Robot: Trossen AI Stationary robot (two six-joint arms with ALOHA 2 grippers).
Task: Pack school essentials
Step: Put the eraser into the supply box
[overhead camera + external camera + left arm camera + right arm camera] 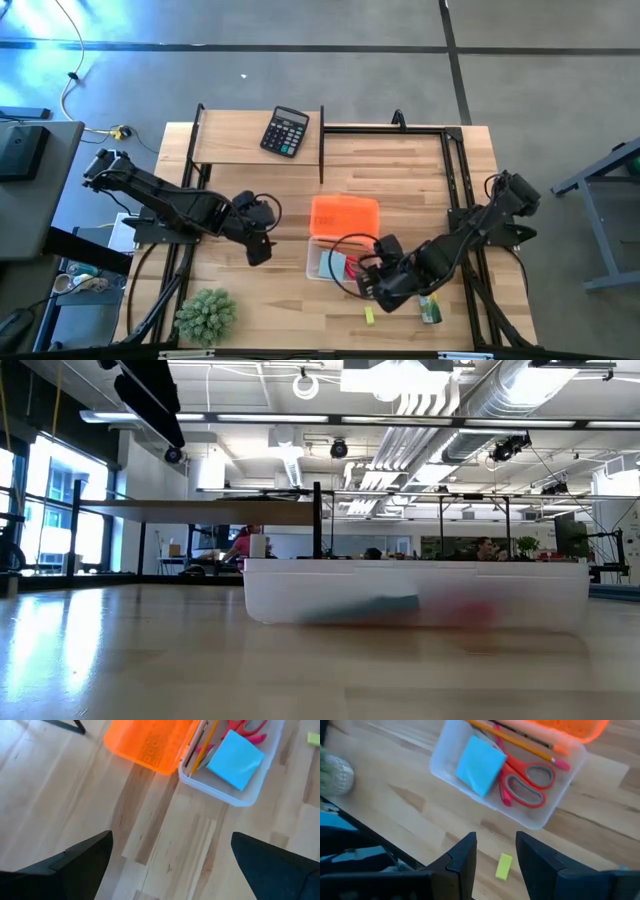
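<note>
The right arm reaches in from the right edge of the tabletop [400, 180] and bends toward the front. Its right gripper [372, 283] hangs well above the wood, right beside the clear box [447, 747]. Its jaws are a little apart and hold nothing. The tiny yellow block [504, 866] lies on the wood right under the gap between them.

The left arm reaches in from the left edge and stays at about the same height. The left gripper [258, 250] is near the middle of the tabletop, a bit away from the box. Its jaws are wide apart and empty.

The one clear box sits near the front edge, about in the middle. Its orange lid [344, 214] is open and lies flat behind it. Inside are one light-blue notepad [479, 765], one pair of red scissors [527, 782], two pencils [515, 739] along the back wall and one pink pen [256, 738].

Two things are left outside the box. They are the yellow block and one green-yellow packet [430, 308], both close to the front edge, toward the right corner.

One black calculator [285, 131] sits on a raised shelf [230, 140] at the back edge. One spiky green plant [206, 315] stands at the front left corner
</note>
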